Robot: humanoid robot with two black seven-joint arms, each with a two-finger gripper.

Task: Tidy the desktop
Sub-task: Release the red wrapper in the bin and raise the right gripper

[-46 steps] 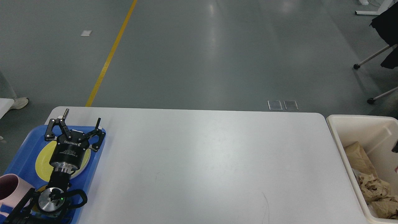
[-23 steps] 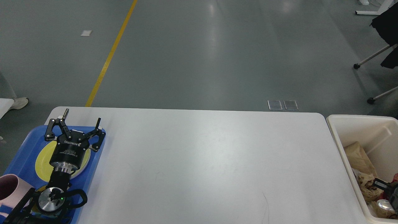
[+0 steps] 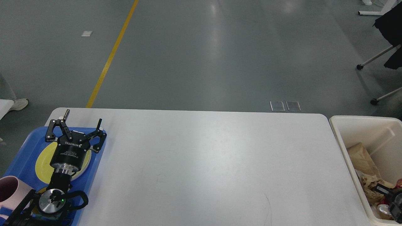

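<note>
Two arms were in view, one at each end of the desktop [image 3: 201, 163], which ran white and plain across the middle of the head view. Left gripper [image 3: 82, 123] hung over the far end of the blue tray [image 3: 23, 150], fingers spread wide and holding nothing. Below it on the tray lay a yellow plate [image 3: 44, 161], partly hidden by the wrist; a pink cup [image 3: 9, 188] stood at the tray's near left corner.

Right gripper [image 3: 391, 201] showed only at the frame's edge, down inside the cream bin [image 3: 337, 138] among crumpled brown paper [image 3: 370, 183]. It was dark and cut off; whether its jaws were open or closed could not be told. Something red and something shiny, perhaps a can, lay right by it, too small to name with confidence.

Judgement: dishes sat on the tray and rubbish in the bin, so sorting looked nearly finished, with the step in hand a drop into the bin. Next move called for lifting the right arm straight up out of the bin, clear of its wall, then checking the desktop.
</note>
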